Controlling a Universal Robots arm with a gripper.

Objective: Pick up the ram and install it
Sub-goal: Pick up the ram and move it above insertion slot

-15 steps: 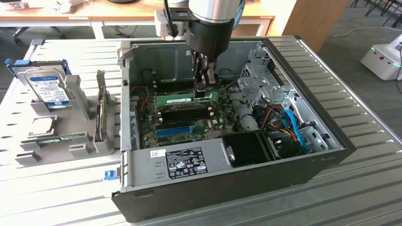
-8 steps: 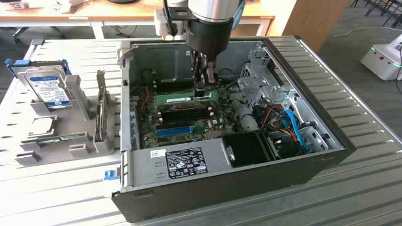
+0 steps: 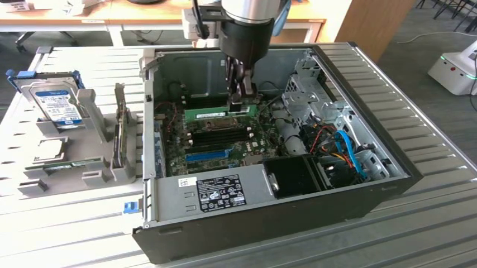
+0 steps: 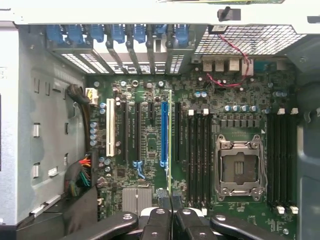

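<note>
Gripper [image 4: 171, 200] clenched on the ram [image 4: 171, 130], held edge-down, its long axis parallel to the blue slot [image 4: 164, 135]

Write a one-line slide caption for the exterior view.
Gripper shut on the ram, holding it over the motherboard inside the open computer case.

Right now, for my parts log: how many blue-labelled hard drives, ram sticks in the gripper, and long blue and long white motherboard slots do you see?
Boxy silver hard drive with blue label: 1
Thin green ram stick, held in the gripper: 1
Long blue plastic slot: 1
Long white plastic slot: 1
Total: 4
</note>
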